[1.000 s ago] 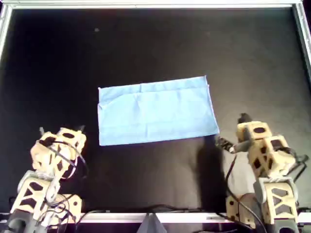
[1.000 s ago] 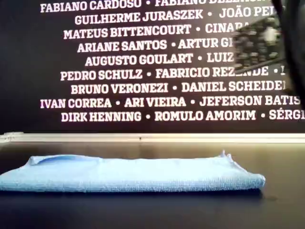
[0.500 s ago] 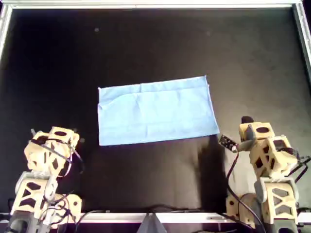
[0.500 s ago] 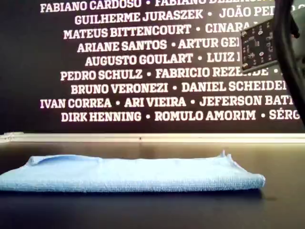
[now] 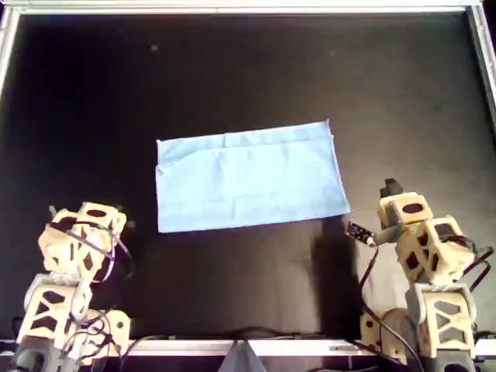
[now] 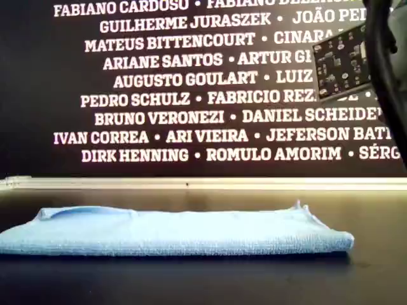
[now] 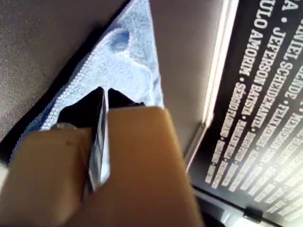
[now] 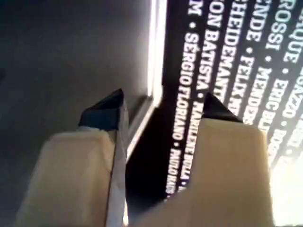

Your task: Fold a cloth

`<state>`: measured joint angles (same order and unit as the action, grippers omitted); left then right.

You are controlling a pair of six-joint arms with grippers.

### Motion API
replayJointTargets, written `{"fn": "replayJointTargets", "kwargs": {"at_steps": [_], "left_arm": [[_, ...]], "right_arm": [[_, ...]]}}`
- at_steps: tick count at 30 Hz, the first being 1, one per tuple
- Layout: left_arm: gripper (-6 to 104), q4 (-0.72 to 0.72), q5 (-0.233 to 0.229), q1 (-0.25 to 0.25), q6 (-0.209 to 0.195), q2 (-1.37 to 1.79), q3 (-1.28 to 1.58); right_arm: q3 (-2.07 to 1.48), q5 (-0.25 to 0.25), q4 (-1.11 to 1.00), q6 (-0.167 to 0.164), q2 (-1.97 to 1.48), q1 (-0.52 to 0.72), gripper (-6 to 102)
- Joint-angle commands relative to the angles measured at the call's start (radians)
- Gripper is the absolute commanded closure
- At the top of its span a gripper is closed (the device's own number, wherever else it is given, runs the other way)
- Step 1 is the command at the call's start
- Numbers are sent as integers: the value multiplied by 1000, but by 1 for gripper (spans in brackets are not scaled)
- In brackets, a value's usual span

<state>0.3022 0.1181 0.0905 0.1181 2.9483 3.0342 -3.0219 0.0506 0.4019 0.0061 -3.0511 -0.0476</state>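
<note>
The black table (image 5: 248,70) is the biggest thing. The light-blue cloth (image 5: 249,177) lies flat in its middle, folded into a rectangle. The left gripper (image 7: 105,94) is almost closed, holding nothing. The right gripper (image 8: 161,111) is wide open and empty.

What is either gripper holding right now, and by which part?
Nothing. The cloth lies flat, apart from both; the left gripper is shut on nothing, the right gripper open.

The cloth (image 5: 249,177) is showing plain light blue on a black table (image 5: 248,70). The arms (image 5: 422,248) are showing tan with dark cutouts. White lettering is running across the black wall (image 6: 191,89).
</note>
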Motion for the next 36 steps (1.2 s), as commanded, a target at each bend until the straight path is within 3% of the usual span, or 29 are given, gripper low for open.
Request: {"fn": "replayJointTargets", "kwargs": {"at_steps": [1,5,8,13,23,36], "left_arm": [[95,-8,5,-23,-2,14,-6],[95,-8,5,-20,-5,14,-6],[95,-8,5,-15,-6,11,-6],[95,-8,5,-21,-6,5,-6],[95,-8,5,-21,-5,2,-6],[95,-8,5,-14,-5,5,-6]], "right_arm": [[3,25,5,-46,15,-14,29],[29,25,6,-115,166,-14,29],[137,26,8,-135,371,-14,29],[353,32,94,-135,782,-14,29],[454,187,104,-132,966,-14,10],[598,190,98,-124,1167,-54,8]]}}
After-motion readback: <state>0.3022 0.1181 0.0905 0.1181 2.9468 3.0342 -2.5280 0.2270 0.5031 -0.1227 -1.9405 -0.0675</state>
